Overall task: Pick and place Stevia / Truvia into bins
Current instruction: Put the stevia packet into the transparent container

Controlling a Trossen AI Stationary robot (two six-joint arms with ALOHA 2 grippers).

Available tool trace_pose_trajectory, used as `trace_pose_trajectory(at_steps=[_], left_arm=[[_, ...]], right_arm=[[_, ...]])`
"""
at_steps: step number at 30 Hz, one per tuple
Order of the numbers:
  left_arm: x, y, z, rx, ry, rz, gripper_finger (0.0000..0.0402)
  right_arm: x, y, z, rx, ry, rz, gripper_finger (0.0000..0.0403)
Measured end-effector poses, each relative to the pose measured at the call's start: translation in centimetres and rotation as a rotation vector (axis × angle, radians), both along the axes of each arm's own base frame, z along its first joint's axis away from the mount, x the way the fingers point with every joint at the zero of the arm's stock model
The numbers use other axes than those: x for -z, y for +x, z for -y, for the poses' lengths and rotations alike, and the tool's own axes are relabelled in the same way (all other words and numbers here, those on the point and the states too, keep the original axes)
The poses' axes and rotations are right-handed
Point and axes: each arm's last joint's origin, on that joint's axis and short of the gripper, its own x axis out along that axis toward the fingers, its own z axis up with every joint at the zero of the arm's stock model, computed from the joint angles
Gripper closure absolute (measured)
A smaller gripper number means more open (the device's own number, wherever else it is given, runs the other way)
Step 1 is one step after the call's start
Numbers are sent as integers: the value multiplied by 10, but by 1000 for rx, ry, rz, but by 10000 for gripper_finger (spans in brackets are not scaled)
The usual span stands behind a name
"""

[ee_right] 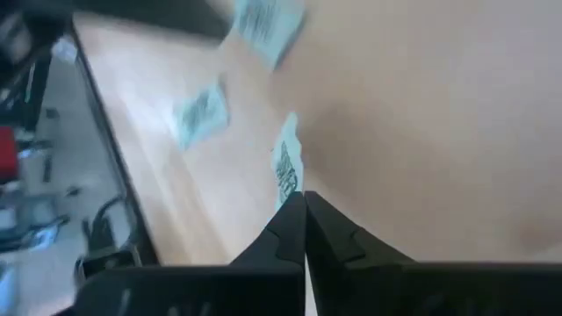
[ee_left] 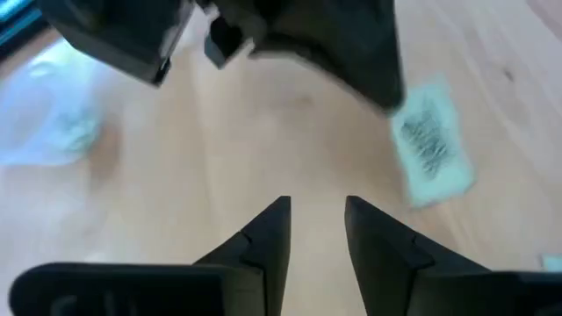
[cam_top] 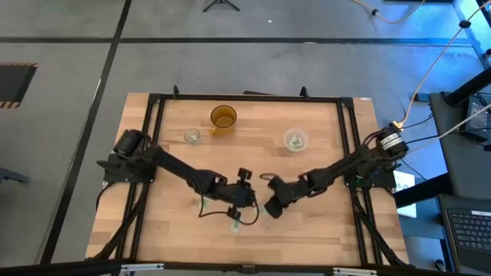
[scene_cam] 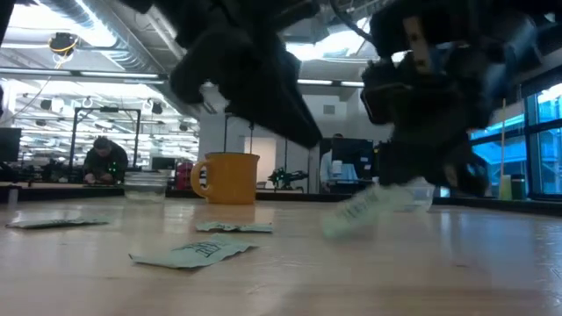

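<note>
I have the right gripper (ee_right: 305,206) pinched shut on one Stevia packet (ee_right: 287,167) above mid-table; the left gripper (ee_left: 316,224) stands spread and empty. The wide cup (cam_top: 295,140) already holds some packets, while others (scene_cam: 195,252) lie on the table.

1. Grey concrete floor (cam_top: 69,69) around the table, crossed by dark straight lines.
2. Black-and-orange hazard-striped patch (cam_top: 17,83) on the floor at far left.
3. Tripod feet (cam_top: 221,5) at the top edge of the high view.
4. Laptop keyboard (cam_top: 469,234) at lower right, beside dark equipment; cables (cam_top: 437,57) trailing nearby.
5. Open workshop in the low view: exposed ceiling with ducts (scene_cam: 105,35), long strip lights (scene_cam: 79,77).
6. Seated person (scene_cam: 105,160) at a distant bench on the left.
7. Blue-lit windows (scene_cam: 536,140) on the right.
</note>
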Motion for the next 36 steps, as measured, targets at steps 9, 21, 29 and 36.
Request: trace_pose_trajectory(at_steps=[9,21,29,36], left_arm=[[-22,-14,-9,-48,-61,-47,302],[-22,-13,-10,-35,-60,-43,303],[-22,-10,-20,-35,-87,-56,303],[-22,-9,-25,-50,-87,-56,303]], right_arm=[[-71,-35,58,169,-203,11,402],[-112,-95,130,437,-348,-108,402],[-106,-106,161,503,-394,-226,403],[-99,-106,183,512,-365,-278,403]])
